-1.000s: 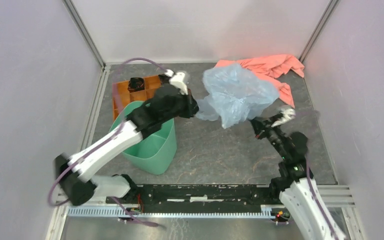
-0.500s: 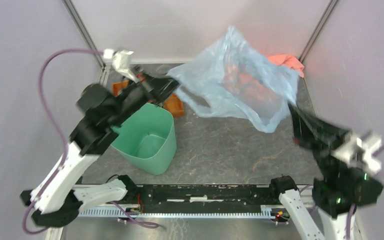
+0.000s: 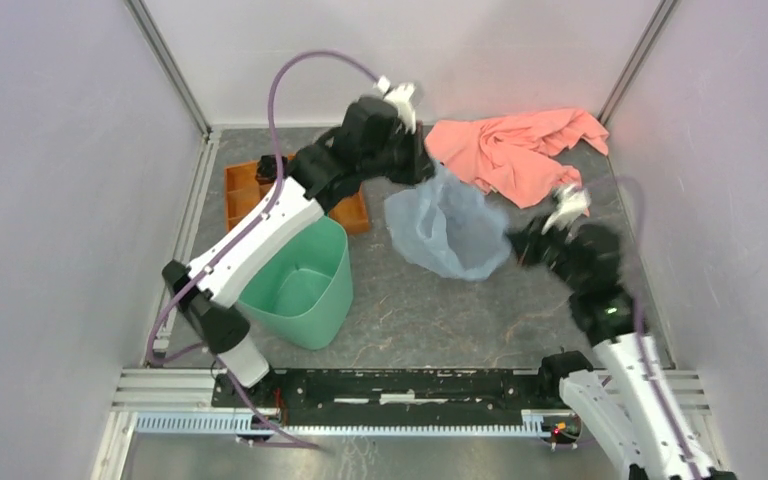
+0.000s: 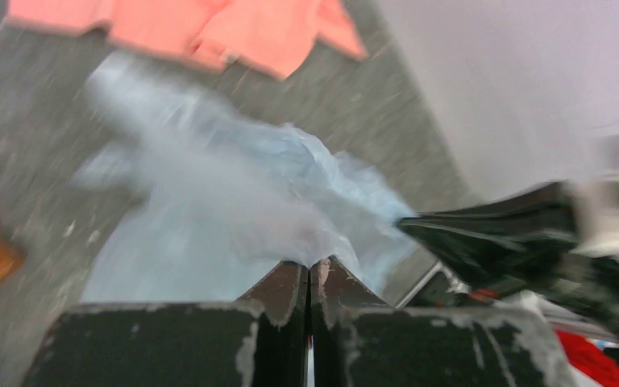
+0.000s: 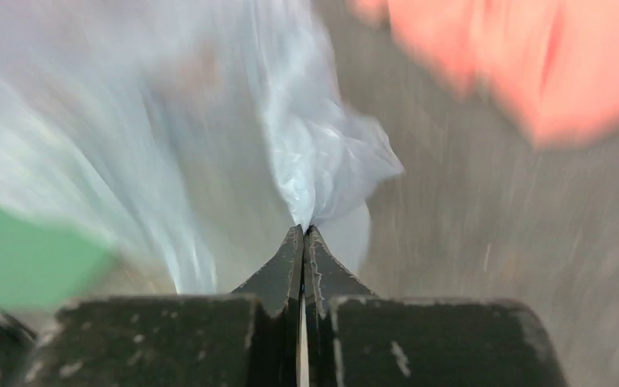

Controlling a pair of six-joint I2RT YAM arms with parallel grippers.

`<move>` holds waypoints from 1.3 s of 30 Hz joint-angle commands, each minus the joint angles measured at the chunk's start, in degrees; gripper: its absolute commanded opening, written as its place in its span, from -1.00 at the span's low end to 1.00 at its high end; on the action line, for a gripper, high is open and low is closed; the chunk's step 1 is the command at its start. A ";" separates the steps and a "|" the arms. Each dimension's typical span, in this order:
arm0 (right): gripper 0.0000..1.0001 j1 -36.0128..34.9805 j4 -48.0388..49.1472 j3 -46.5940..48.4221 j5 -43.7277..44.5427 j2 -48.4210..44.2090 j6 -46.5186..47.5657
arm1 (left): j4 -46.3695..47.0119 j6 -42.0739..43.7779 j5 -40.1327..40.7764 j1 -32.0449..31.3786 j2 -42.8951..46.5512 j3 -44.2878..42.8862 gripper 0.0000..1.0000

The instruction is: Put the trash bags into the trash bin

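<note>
Pale blue trash bag (image 3: 450, 225) slung across mid-surface, one edge pinched in tightly closed left fingers (image 4: 309, 272), opposite edge in tightly closed right fingers (image 5: 303, 238); outside mint-green trash bin (image 3: 305, 285), nearer the left edge.

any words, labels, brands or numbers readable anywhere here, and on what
None can be read.
Trash bin, trash bag, pink cloth, orange compartment tray: no print shows on any of them.
Black rail at the arm bases: small white marks, too small to read.
Both wrist views are blurred and show no lettering.
</note>
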State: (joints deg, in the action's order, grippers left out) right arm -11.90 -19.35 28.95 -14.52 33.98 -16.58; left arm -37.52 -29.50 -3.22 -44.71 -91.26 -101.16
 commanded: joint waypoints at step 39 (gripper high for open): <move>-0.91 -0.02 9.44 -8.06 -11.25 -20.46 -1.39 | 12.96 4.35 5.57 -1.18 26.87 29.89 -0.96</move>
State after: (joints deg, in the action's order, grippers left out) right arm -11.92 -13.47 21.93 -22.79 16.19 -15.51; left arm -26.04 -29.50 3.90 -45.98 -62.39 -67.51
